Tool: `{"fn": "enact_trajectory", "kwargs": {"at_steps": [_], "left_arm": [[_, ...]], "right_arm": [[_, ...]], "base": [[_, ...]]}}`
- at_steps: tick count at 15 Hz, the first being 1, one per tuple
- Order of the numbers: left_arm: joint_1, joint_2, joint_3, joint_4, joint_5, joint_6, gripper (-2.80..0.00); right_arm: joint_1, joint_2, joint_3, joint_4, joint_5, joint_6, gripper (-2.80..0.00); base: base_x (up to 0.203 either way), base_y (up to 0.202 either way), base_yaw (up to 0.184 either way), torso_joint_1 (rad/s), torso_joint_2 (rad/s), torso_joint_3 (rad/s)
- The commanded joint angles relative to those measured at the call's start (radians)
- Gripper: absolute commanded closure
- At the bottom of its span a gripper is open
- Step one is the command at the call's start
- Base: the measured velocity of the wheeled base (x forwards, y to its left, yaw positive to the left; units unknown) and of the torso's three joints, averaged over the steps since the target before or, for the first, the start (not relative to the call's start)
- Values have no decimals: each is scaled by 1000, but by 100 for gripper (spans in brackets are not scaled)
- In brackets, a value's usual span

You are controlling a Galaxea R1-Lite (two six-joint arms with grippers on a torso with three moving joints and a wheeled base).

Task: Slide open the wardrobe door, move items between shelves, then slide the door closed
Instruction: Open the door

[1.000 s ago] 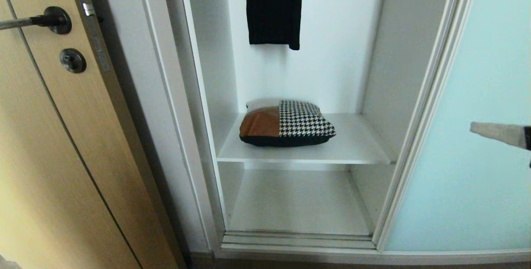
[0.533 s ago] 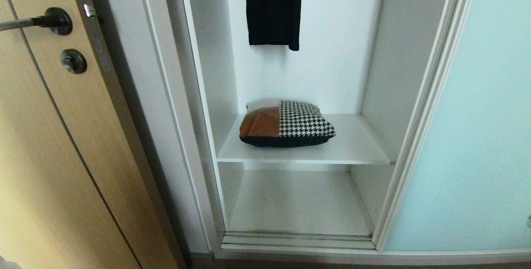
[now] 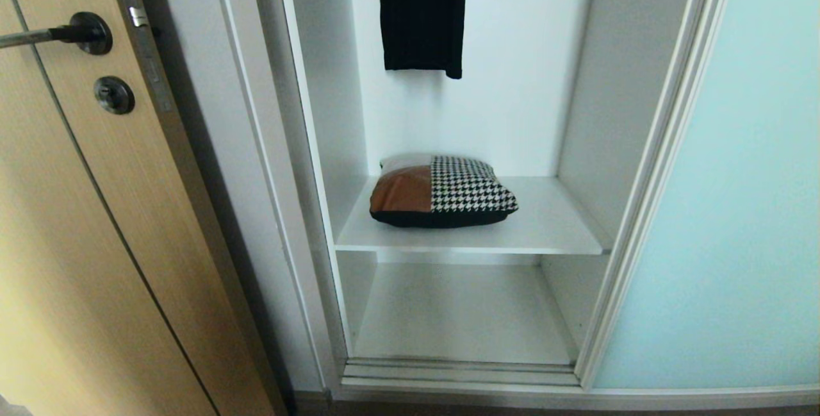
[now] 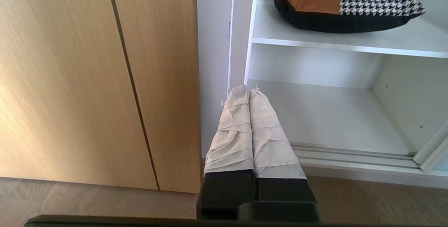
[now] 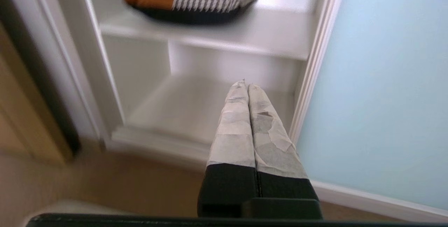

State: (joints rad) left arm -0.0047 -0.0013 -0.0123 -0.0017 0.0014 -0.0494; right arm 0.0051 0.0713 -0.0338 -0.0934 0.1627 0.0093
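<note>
Sliding wardrobe door point(image 3: 737, 198), frosted pale blue-green glass, stands pushed to the right, leaving the white compartment uncovered. On the upper shelf point(image 3: 551, 227) lies the cushion point(image 3: 442, 191), tan leather and houndstooth over a black back; the lower shelf point(image 3: 461, 313) sits beneath it, and a black garment point(image 3: 421, 12) hangs above.

Neither arm shows in the head view. The left gripper point(image 4: 249, 89) is held low before the wardrobe's left edge, beside the wood door point(image 4: 87, 80), its paper-wrapped fingers point(image 4: 232, 129) pressed together with nothing between them. The right gripper point(image 5: 244, 83) is also low, pointing toward the lower shelf just beside the glass door's frame, fingers point(image 5: 234, 129) closed flat against each other, empty, touching nothing.

Only the head view shows the garment and the wood door's handle point(image 3: 61, 33); the wrist views show more of the floor point(image 4: 87, 199).
</note>
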Motion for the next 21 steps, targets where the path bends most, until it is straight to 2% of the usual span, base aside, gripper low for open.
{"fn": "enact_trajectory", "kwargs": {"at_steps": [1,3,4,5,6,8,9,10,21], "left_arm": [[0,1,0,0,0,-1,0],[0,1,0,0,0,-1,0],[0,1,0,0,0,-1,0],[0,1,0,0,0,-1,0],[0,1,0,0,0,-1,0],[0,1,0,0,0,-1,0],[0,1,0,-1,0,-1,0],[0,1,0,0,0,-1,0],[0,1,0,-1,0,-1,0]], "right_arm": [[0,-76,25,-8,-37,52,0],[-2,-76,31,44,-154,160,0],[-2,-75,29,61,-162,202,0],[-2,-75,34,54,-160,200,0],[-2,-76,35,45,-149,157,0],[-2,-75,34,39,-128,-17,0],[-2,-74,35,62,-128,-63,0],[-2,-75,33,101,-130,-68,0],[-4,-73,34,92,-135,-61,0]], "base": [[0,0,0,0,0,0],[0,0,0,0,0,0],[0,0,0,0,0,0],[0,0,0,0,0,0],[0,0,0,0,0,0],[0,0,0,0,0,0],[0,0,0,0,0,0],[0,0,0,0,0,0],[0,0,0,0,0,0]]}}
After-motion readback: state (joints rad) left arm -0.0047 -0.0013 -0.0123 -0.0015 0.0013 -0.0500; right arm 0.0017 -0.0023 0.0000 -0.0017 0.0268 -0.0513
